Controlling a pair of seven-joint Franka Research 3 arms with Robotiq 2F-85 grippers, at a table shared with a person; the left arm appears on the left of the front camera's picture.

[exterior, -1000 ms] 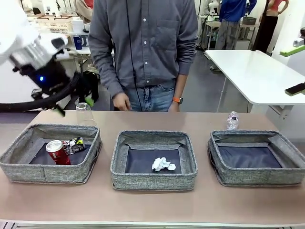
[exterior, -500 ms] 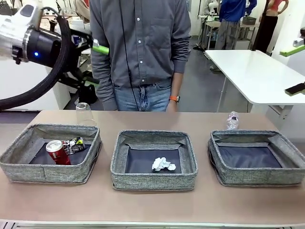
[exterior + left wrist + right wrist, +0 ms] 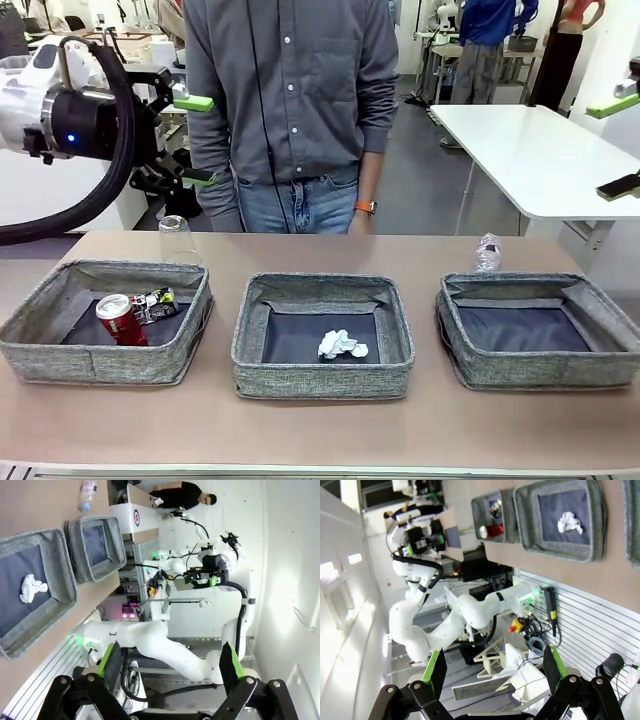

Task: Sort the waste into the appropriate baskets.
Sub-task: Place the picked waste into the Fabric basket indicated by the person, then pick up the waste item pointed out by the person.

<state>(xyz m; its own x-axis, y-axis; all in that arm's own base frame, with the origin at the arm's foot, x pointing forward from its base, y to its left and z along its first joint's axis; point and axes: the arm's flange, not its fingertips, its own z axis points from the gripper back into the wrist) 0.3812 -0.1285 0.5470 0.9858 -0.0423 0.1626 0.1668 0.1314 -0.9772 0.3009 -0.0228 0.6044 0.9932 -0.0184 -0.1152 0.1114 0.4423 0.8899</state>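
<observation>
Three grey baskets stand in a row: left (image 3: 100, 362), middle (image 3: 322, 380), right (image 3: 545, 368). A red can (image 3: 121, 320) and a crushed dark can (image 3: 156, 303) lie in the left basket. The white paper ball (image 3: 342, 346) rests in the middle one (image 3: 60, 575). Behind the left basket a clear cup (image 3: 177, 238) stands upside down. A clear bottle (image 3: 487, 252) lies behind the right basket. My left gripper (image 3: 195, 141) hangs open and empty above the cup, pointing right. At the right edge my right gripper (image 3: 618, 146) is open and empty, high off the table.
A person in a grey shirt (image 3: 295, 90) stands at the far side, hands down by the table edge. A white table (image 3: 540, 150) stands behind at the right. Bare tabletop (image 3: 320, 435) runs in front of the baskets.
My left arm has lifted from beside the cup and swung its gripper up to point right, dipping slightly in the last half second. The waste and baskets have not moved.
</observation>
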